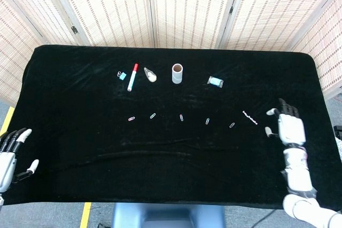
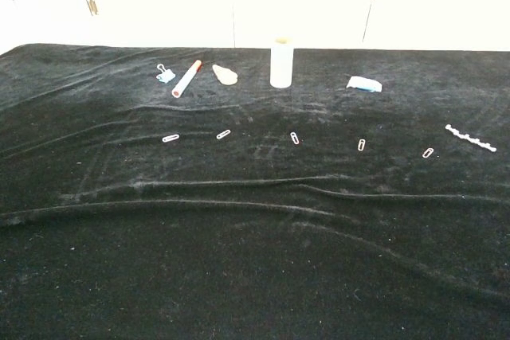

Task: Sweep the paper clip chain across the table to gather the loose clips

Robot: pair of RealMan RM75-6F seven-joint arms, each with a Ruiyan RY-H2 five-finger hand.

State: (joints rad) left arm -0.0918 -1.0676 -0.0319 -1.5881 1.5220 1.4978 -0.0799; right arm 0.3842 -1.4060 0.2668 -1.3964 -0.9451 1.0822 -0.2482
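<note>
Black cloth table [image 1: 80,100], wicker screens behind.
Paper clip chain [image 1: 249,118] sits right of center, loose clips [image 1: 181,117] in a row to its left. Right hand [image 1: 289,127] near the chain, fingers spread, holding nothing; left hand [image 1: 8,154] lower left, also empty.

head: even bright light, sharp | chest: background blown out white, cloth sheen, slightly soft

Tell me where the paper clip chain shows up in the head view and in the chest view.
Head view: paper clip chain lies right of centre, just left of the right hand.
Chest view: at the far right edge.
Shared landmark: the nearest loose clip, just left of it.
</note>
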